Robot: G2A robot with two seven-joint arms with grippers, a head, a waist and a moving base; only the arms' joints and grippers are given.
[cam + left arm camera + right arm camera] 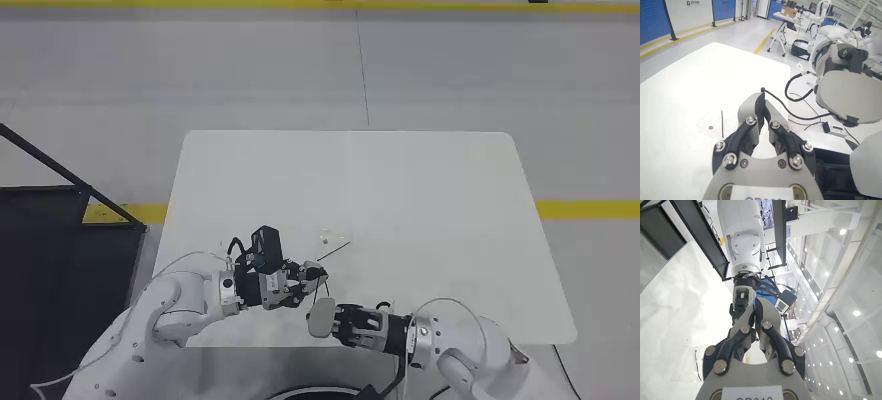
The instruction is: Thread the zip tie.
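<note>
A thin black zip tie arcs above the counter's near edge. The left pincer clamps its head end, and the right pincer pinches the tail, whose tip is hidden.

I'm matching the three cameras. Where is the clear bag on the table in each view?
Top view: clear bag just ahead of the left tool.
Left wrist view: bag beside the left tool.
Right wrist view: bag near the right tool.
Shared landmark: the white table.

Overhead, two wrist close-ups, shared table
</note>
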